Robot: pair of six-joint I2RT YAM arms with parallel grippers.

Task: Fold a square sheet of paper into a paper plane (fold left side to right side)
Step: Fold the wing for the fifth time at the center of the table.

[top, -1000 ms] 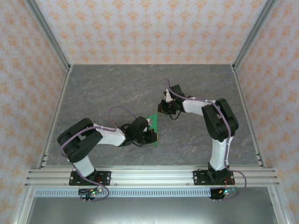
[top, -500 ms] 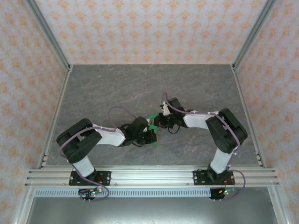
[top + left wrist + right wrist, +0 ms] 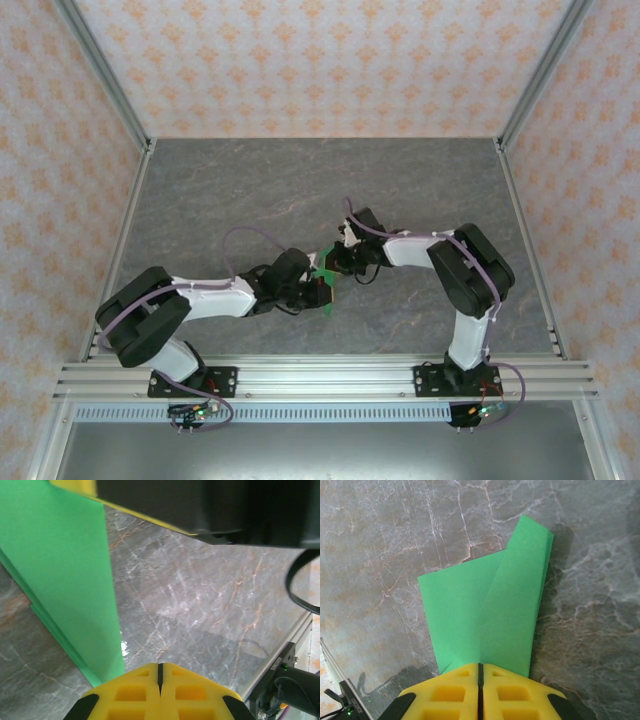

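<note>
One grey marbled table lies under everything, with patterned walls around it. Your left arm and right arm both reach to the middle of the table, and their pincers meet there, just beside each other.

The left gripper has its yellow pads pressed together. As far as its wrist view shows, its tips are beside the folded green paper sheet and hold nothing, and the sheet lies on the table.

The right gripper is also pressed together. Its tips lie against the near edge of the sheet; whether they nip it or only touch it, you cannot tell.

From above, the sheet lies flat under the two pincers, in the middle of the table. Its long axis runs roughly near to far. In the right wrist view a layered flap overlaps the wider part, and the narrow end points away from the right gripper. Nothing else stands near it.
</note>
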